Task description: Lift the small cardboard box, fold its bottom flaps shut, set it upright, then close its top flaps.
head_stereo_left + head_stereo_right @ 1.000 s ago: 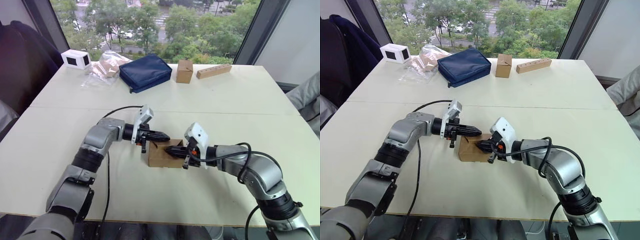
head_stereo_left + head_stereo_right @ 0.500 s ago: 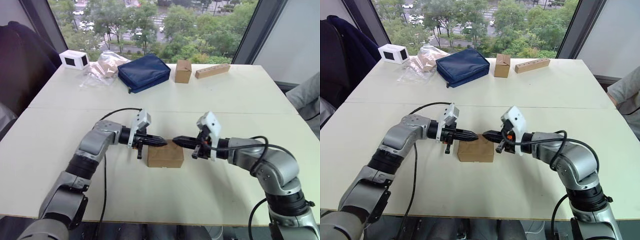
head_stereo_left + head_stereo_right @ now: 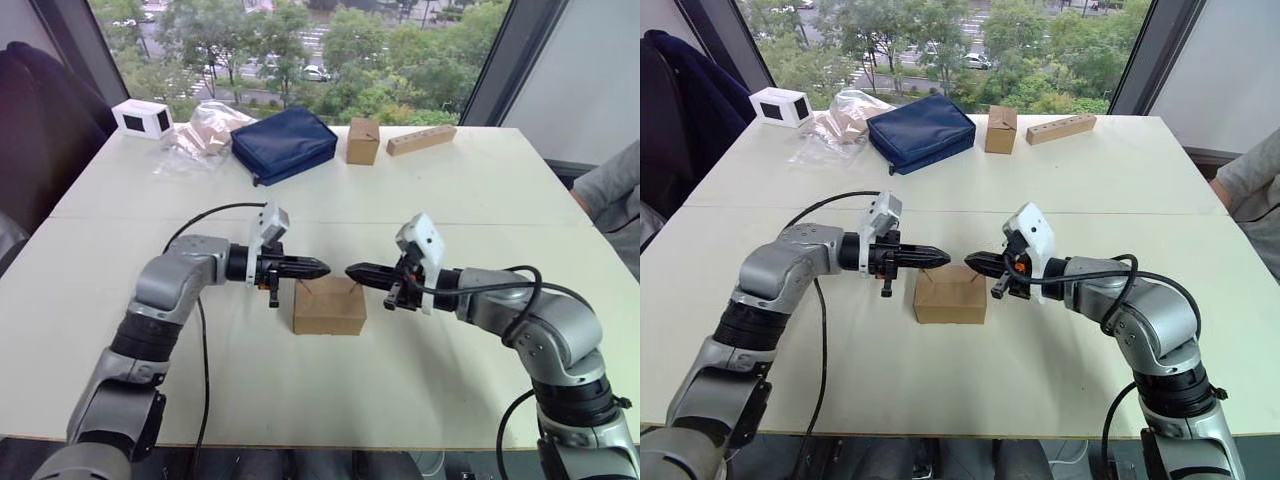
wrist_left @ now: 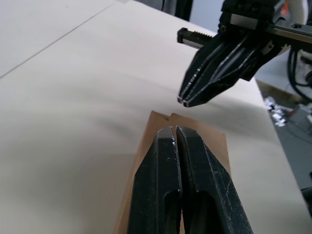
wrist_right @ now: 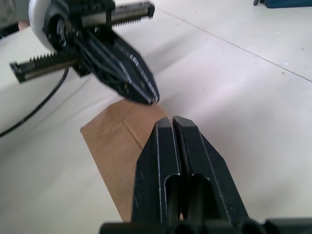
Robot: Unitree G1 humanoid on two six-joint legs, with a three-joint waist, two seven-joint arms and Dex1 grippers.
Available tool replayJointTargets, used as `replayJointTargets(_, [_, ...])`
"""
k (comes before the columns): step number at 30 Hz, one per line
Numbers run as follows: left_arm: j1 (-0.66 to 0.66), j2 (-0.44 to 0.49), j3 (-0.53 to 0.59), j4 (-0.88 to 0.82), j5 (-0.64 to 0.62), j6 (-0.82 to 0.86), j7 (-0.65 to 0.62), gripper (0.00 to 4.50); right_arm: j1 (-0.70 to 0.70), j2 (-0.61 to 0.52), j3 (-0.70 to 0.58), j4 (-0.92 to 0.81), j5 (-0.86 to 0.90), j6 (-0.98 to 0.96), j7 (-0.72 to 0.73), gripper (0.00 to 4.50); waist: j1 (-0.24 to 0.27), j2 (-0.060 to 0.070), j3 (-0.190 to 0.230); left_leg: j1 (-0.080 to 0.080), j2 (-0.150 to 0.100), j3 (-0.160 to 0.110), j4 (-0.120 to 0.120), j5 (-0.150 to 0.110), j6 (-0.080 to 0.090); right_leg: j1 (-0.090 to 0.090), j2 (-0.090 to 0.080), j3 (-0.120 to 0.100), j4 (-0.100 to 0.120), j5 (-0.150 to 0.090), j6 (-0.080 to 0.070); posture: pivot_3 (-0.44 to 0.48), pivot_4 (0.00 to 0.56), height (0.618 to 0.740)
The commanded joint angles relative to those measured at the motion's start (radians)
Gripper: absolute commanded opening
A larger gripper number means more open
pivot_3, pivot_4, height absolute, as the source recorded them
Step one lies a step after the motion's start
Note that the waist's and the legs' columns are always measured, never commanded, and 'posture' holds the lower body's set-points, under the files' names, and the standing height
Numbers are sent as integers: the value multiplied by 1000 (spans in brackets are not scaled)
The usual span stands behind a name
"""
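Hovering above the small cardboard box (image 3: 328, 306), flaps folded flat, my left gripper (image 3: 325, 267) and right gripper (image 3: 349, 270) point tip to tip, fingers pressed together, holding nothing.

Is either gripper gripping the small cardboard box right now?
No: the left gripper and right gripper hang shut just above the small cardboard box, gripping nothing.

Bright, even daylight from window (image 3: 300, 60) behind table (image 3: 480, 190). Soft, faint shadows under small cardboard box (image 3: 328, 306). No glare. Head views sharp; wrist views blurred at near fingers (image 4: 165, 195).
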Motion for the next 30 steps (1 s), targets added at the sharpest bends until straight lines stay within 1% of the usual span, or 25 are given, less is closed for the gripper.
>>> replayJointTargets(1, [36,10,-22,-36,4,-5,8,86,16,-8,35,9,-30,-44,20,0,0,0,0,0,0,0,0,0,0,0,0,0,0,0,0,0,150,740])
replayJointTargets(5, [84,25,-85,-34,69,-72,10,86,37,-19,100,55,-95,-80,38,0,2,0,0,0,0,0,0,0,0,0,0,0,-1,0,0,0,150,740])
replayJointTargets(9, [90,17,-80,-23,68,-85,25,86,46,-37,140,87,-150,-113,55,0,2,1,0,0,0,0,0,0,0,1,0,0,-3,0,-1,0,150,740])
replayJointTargets(11, [93,18,-70,-28,61,-90,28,86,44,-36,128,80,-142,-116,65,0,2,1,0,0,0,0,0,0,0,2,0,-1,-3,0,-1,0,150,740])
replayJointTargets(13, [94,20,-56,-37,47,-89,30,86,36,-24,94,65,-109,-100,64,0,2,1,0,0,0,0,0,0,0,2,0,-1,-3,0,-1,0,150,740])
replayJointTargets(17, [96,29,34,-109,-31,-33,76,86,13,-45,-18,-24,-6,-34,64,0,1,1,0,-1,0,-1,0,0,0,1,-1,-1,-3,0,-1,0,150,740])
replayJointTargets(20, [121,64,87,-178,-101,43,81,86,27,-81,-78,-79,48,4,71,0,0,1,0,-2,0,-1,0,0,0,0,-1,-1,-3,0,-1,0,150,740])
replayJointTargets(22, [156,111,129,-237,-133,78,86,86,55,-135,-128,-120,79,19,93,0,-1,1,0,-1,0,-1,-1,0,0,0,-1,-1,-4,0,-1,0,150,740])
replayJointTargets(25, [235,185,212,-307,-150,73,99,86,116,-235,-221,-173,128,40,138,0,-1,2,1,-2,0,-1,-3,0,-1,0,-2,-1,-5,0,-1,0,150,740])
replayJointTargets(28, [318,262,286,-370,-190,103,98,86,195,-326,-313,-206,154,41,183,0,-1,3,1,-2,0,-1,-3,0,-1,0,-2,-2,-6,0,-2,0,150,740])
replayJointTargets(30, [360,288,321,-404,-208,115,113,86,239,-368,-359,-215,160,39,203,0,0,3,1,-2,0,-1,-3,0,-1,0,-2,-2,-7,0,-2,0,150,740])
